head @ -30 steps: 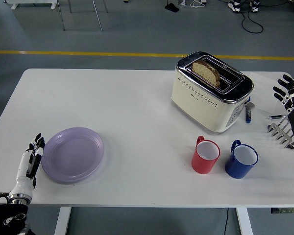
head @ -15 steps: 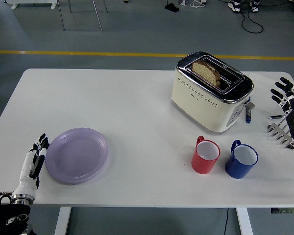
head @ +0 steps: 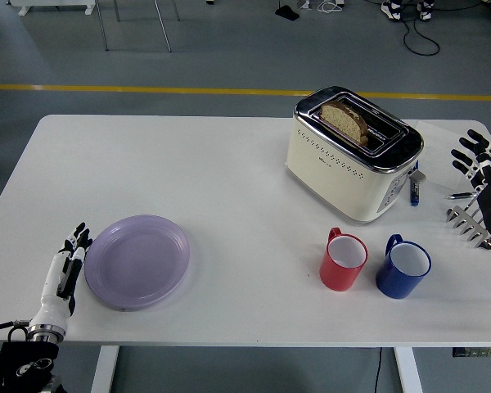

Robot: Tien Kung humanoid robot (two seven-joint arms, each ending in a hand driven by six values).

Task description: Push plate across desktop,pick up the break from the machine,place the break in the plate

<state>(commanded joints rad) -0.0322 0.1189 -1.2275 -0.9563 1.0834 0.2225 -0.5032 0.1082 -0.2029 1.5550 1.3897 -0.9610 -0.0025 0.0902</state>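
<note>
Starting at the left edge, the left hand (head: 68, 264) lies flat with fingers straight and together, grasping nothing, its fingertips against the left rim of the lilac plate (head: 137, 261). That plate sits on the white table (head: 188, 164) near the front edge, well apart from everything else. It looks like thin, light plastic with a smooth underside, so it should slide easily on the tabletop; a low, steady push against the rim suits it better than a grip, since a high contact could tip it.

Further right, the cream toaster (head: 352, 155) stands toward the back, and a slice of bread (head: 344, 119) sticks up from its front slot. Bread is light, soft and crumbly; the exposed top crust is probably the only place to take hold, pinched gently on both faces and drawn straight up.

A red mug (head: 344, 260) and a blue mug (head: 403, 267) stand side by side in front of the toaster. At the far right the right hand (head: 477, 155) hangs near a small metal rack (head: 470, 221), fingers loosely spread and empty.
</note>
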